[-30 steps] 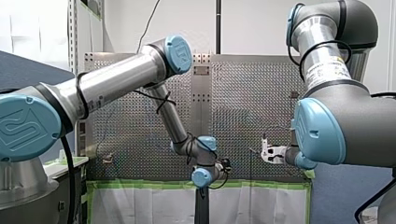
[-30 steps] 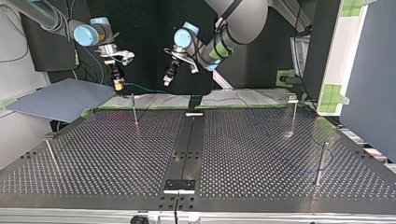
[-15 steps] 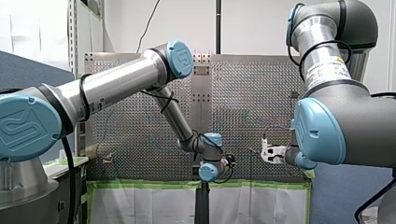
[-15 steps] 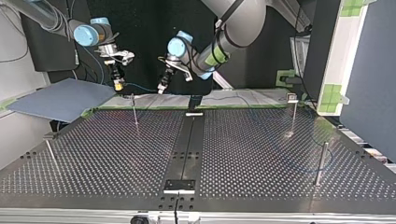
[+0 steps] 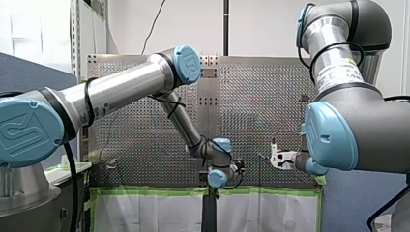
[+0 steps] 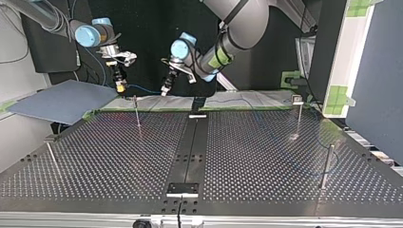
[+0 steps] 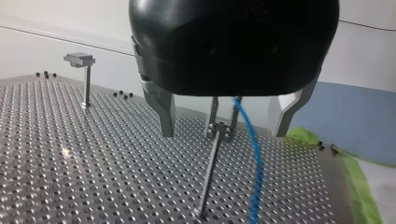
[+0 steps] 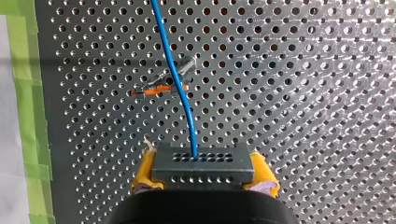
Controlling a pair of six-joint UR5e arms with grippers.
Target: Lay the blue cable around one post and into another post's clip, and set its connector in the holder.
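Your right pincer (image 8: 204,173) is clamped on the dark grey perforated connector block (image 8: 204,161). Its yellow pads (image 8: 262,171) press against the block's two ends. The thin blue cable (image 8: 186,116) leaves the block's front face and runs ahead of the pincer. There it crosses over a slim metal post (image 8: 185,66) with a forked clip, seen almost end-on. From here you cannot tell whether cable and clip touch. A strip of green tape (image 8: 25,93) borders the perforated metal desk (image 8: 303,93) beside the pincer.

Your left pincer (image 7: 223,134) stands open, its two metal fingers (image 7: 161,105) well apart and holding nothing. Ahead, between them, the post (image 7: 208,172) rises from the desk (image 7: 70,177) with its fork on top. The cable (image 7: 256,158) hangs just beside that fork, on the side nearer the flat blue mat (image 7: 355,116). A second post with a flat cap (image 7: 86,79) stands well apart, beyond one finger.

In the top view the right pincer (image 6: 120,86) hangs above the desk's far edge at the view's left. The left pincer (image 6: 164,90) hovers near it, toward the middle. Both are up off the desk (image 6: 266,156), with the post (image 6: 137,114) below and between them. A strand of cable (image 6: 142,89) spans from one pincer toward the other. The connector is up in the air in your right pincer.
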